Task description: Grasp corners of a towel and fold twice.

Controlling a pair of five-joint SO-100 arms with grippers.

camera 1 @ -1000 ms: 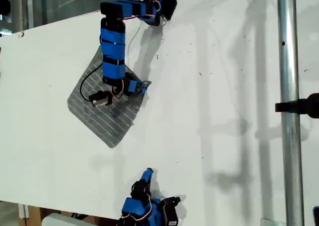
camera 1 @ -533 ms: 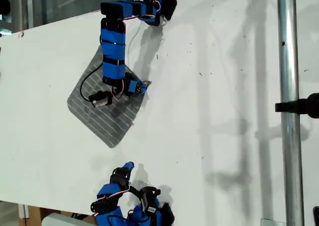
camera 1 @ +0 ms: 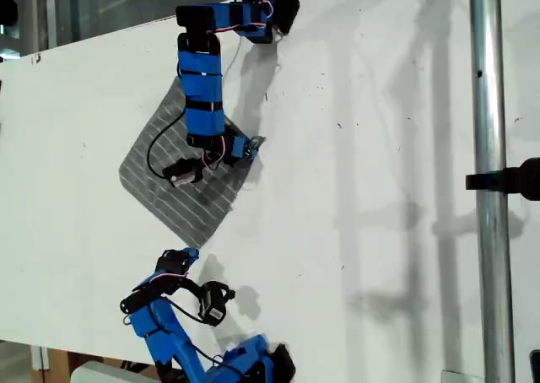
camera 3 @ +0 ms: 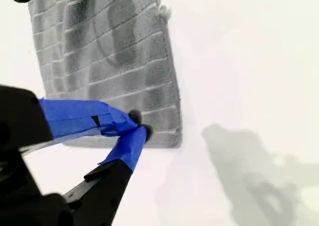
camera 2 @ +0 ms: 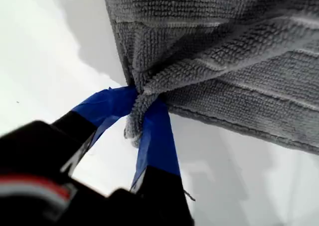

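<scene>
First wrist view: first gripper (camera 2: 142,104) pinches towel (camera 2: 224,52) corner (camera 2: 134,124), fabric bunched between jaws. Second wrist view: second gripper (camera 3: 137,129) jaws pressed together over another corner (camera 3: 167,134); grip on cloth unclear. Exterior view: towel (camera 1: 181,185) flat on table (camera 1: 380,147), toward the exterior view's left. Advice: confirm second pinch holds fabric, lift both corners level, carry across together, keep edge taut.

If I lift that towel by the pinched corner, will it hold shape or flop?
Likely floppy: the towel bunches and creases where my first gripper pinches its corner. Probably light, lying thin and flat on the table. Its looped pile should resist slipping.
</scene>
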